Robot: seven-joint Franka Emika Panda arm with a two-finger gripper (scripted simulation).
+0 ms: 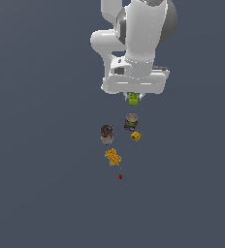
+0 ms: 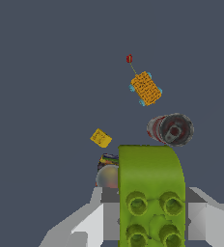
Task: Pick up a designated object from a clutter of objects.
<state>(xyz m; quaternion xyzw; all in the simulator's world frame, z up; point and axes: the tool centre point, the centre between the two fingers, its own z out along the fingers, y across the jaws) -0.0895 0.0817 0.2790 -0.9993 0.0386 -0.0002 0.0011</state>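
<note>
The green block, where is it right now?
The green block sits between the gripper fingers, under the white arm in the exterior view, with the nearest can just below it in that picture.

A plain slate-grey floor point(image 1: 41, 184) fills both views edge to edge, flat and unmarked. No walls, furniture or windows show. The light is even and soft, casting faint shadows.

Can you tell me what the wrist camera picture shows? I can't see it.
A lime-green studded block fills the front, held between the gripper's grey jaws. Beyond it lie a dark-topped can, a yellow cube, an orange patterned block and a red speck.
</note>
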